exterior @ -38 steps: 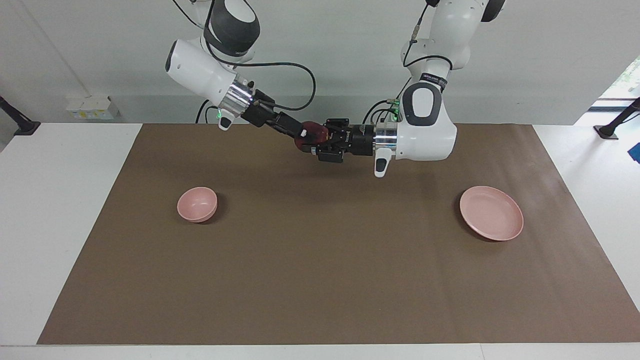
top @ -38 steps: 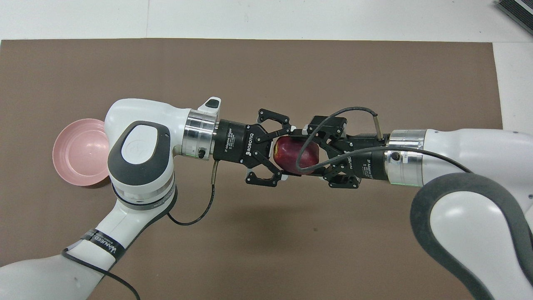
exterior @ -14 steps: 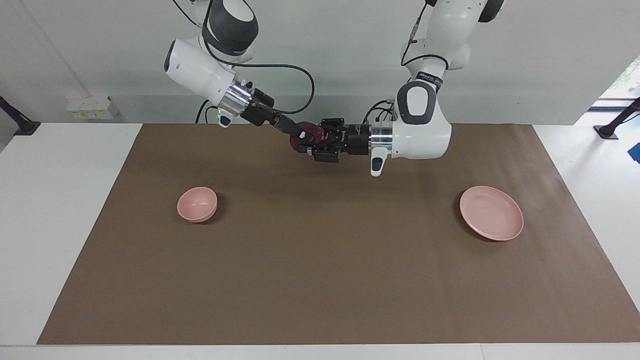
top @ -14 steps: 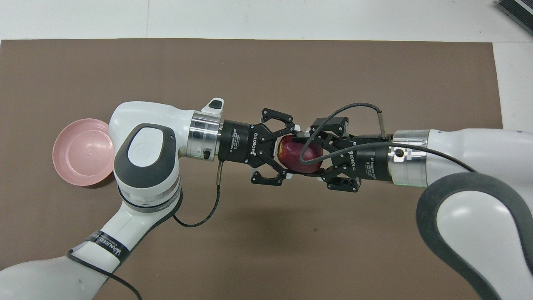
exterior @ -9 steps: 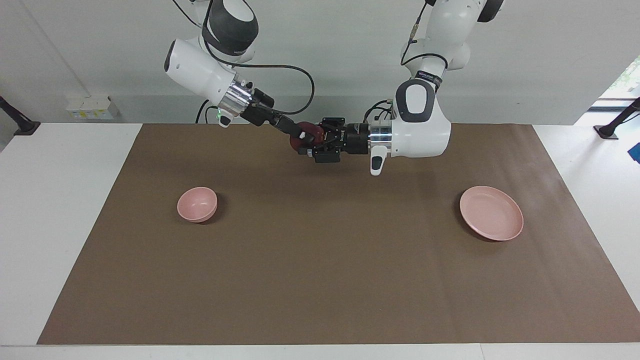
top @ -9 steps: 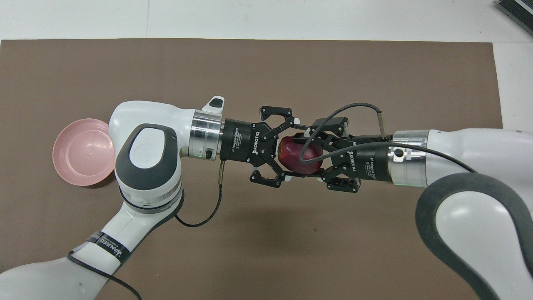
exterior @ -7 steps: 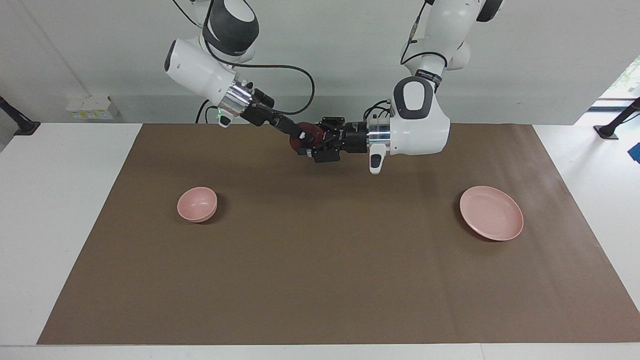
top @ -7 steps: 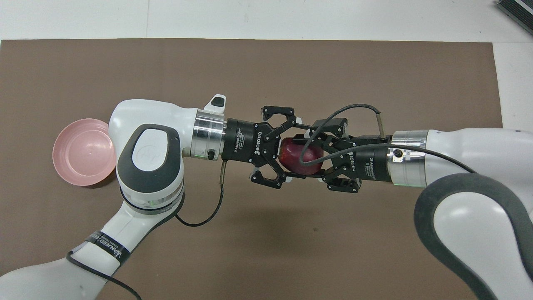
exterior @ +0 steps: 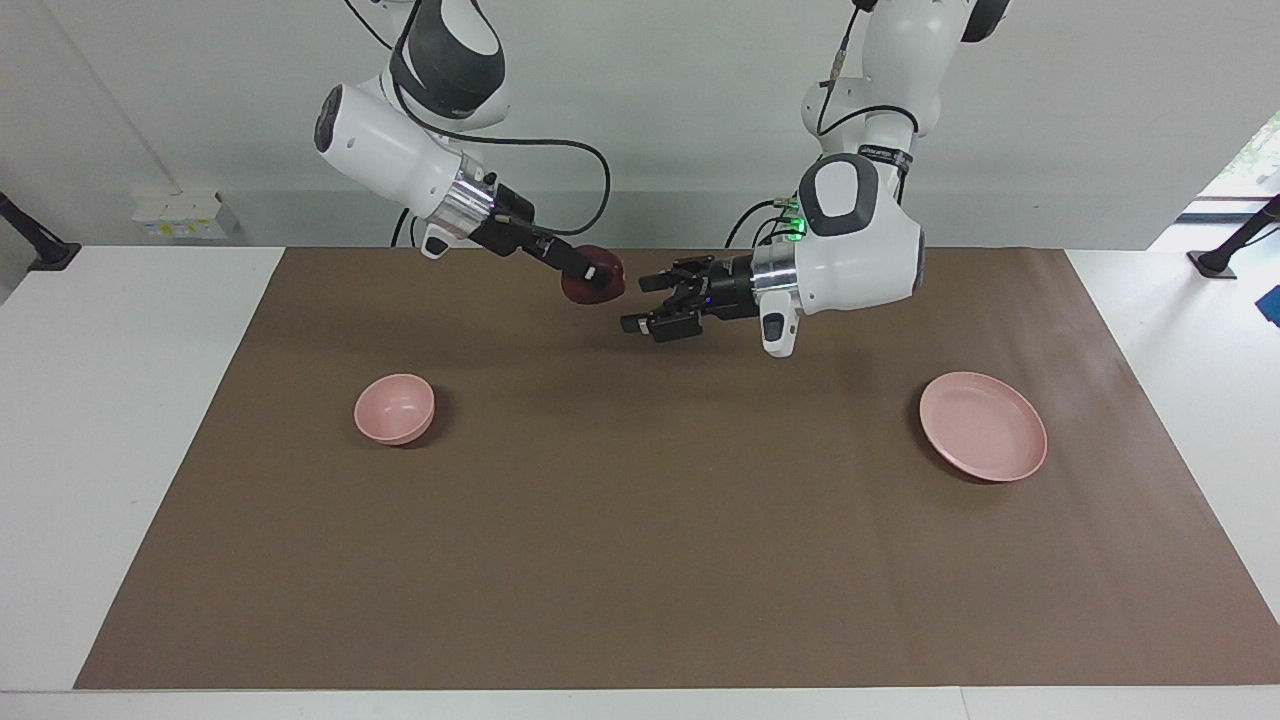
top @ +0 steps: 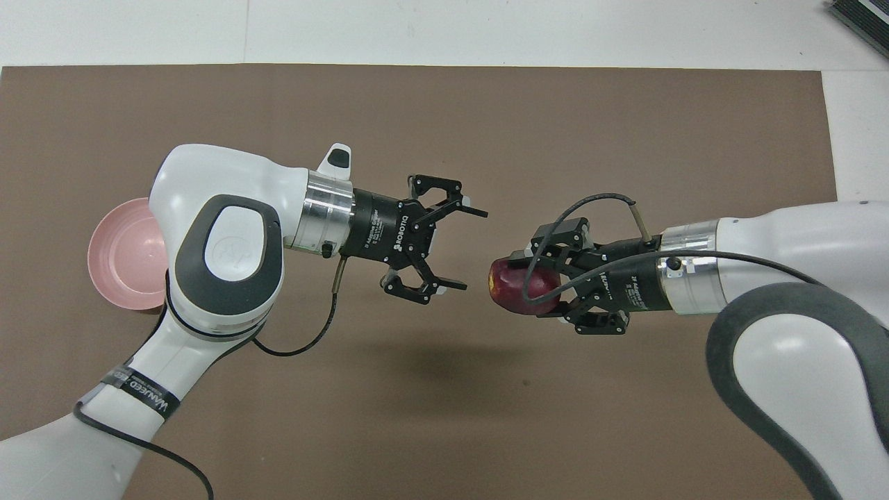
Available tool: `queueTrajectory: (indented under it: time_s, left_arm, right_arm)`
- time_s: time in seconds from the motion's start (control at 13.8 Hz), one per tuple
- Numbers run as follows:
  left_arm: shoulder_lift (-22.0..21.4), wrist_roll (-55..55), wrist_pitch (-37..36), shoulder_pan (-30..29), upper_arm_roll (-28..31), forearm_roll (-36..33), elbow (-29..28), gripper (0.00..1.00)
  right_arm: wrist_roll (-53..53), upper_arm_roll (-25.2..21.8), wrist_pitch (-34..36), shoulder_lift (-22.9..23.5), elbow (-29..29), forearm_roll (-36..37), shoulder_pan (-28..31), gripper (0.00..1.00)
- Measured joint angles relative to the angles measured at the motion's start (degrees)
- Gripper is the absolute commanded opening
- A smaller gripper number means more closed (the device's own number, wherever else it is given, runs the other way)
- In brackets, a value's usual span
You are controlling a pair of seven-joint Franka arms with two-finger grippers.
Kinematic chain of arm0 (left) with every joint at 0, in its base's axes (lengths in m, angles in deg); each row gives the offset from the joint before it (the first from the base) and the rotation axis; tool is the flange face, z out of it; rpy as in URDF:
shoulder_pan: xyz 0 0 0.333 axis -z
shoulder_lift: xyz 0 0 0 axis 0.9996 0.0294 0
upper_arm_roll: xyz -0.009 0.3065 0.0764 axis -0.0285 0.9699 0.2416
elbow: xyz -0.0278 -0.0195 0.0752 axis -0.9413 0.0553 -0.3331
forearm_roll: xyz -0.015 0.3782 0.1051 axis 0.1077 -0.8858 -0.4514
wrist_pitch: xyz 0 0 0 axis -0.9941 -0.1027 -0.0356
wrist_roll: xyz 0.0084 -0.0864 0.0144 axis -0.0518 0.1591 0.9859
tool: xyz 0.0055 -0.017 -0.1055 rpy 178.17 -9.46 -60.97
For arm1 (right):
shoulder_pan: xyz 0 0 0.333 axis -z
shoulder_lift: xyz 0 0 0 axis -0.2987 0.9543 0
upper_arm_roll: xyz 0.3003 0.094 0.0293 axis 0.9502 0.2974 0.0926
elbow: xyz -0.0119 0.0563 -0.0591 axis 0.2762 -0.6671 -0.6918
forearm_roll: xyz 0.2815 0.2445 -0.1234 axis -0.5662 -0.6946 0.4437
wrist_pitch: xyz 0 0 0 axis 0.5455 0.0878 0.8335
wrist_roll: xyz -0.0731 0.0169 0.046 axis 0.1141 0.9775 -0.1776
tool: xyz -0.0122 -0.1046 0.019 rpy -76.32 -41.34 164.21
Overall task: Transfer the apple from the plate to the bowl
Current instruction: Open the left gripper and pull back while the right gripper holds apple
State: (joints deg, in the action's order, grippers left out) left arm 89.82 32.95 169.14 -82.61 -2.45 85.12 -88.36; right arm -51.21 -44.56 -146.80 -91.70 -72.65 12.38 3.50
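Note:
My right gripper [exterior: 598, 271] is shut on the dark red apple [exterior: 582, 289] and holds it in the air over the brown mat, between the two arms. It also shows in the overhead view [top: 529, 286], shut on the apple [top: 510, 286]. My left gripper [exterior: 637, 303] is open and empty, a short gap away from the apple, its fingers pointing at it; it also shows in the overhead view [top: 474, 248]. The pale pink plate [exterior: 983, 425] lies empty toward the left arm's end, partly under the left arm in the overhead view [top: 125, 253]. The small pink bowl [exterior: 395, 408] stands empty toward the right arm's end; the overhead view does not show it.
A brown mat [exterior: 640, 560] covers most of the white table [exterior: 110, 420]. The bowl and the plate are the only things resting on it.
Both grippers were on the apple. My left gripper has opened and drawn back toward its own end. My right gripper has pulled away the other way with the apple in it.

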Motion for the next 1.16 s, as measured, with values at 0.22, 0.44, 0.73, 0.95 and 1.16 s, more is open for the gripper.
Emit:
queueTrajectory:
  time_s: [0.22,0.44,0.73,0.95,1.16]
  left_arm:
    - [0.06,0.0,0.02,-1.96,0.16,-10.18,0.0,1.0]
    - [0.19,0.0,0.05,-3.98,0.21,-20.14,0.01,1.0]
    - [0.36,-5.09,-0.04,-7.1,0.27,-31.48,0.0,1.0]
    - [0.31,-13.45,-0.47,-9.65,0.28,-40.54,0.08,1.0]
    - [0.22,-20.99,-2.22,-12.32,0.3,-48.37,1.78,1.0]
  right_arm:
    - [0.48,-0.01,2.05,-0.03,-0.04,10.02,0.85,0.0]
    - [1.82,0.06,4.15,-0.04,-0.09,21.28,0.8,0.0]
    - [4.66,0.06,4.34,0.18,-0.64,36.55,0.85,0.0]
    - [6.59,0.02,5.16,0.28,-0.71,49.27,1.74,0.0]
    - [9.69,-0.01,7.0,0.52,-0.8,63.31,2.96,0.0]
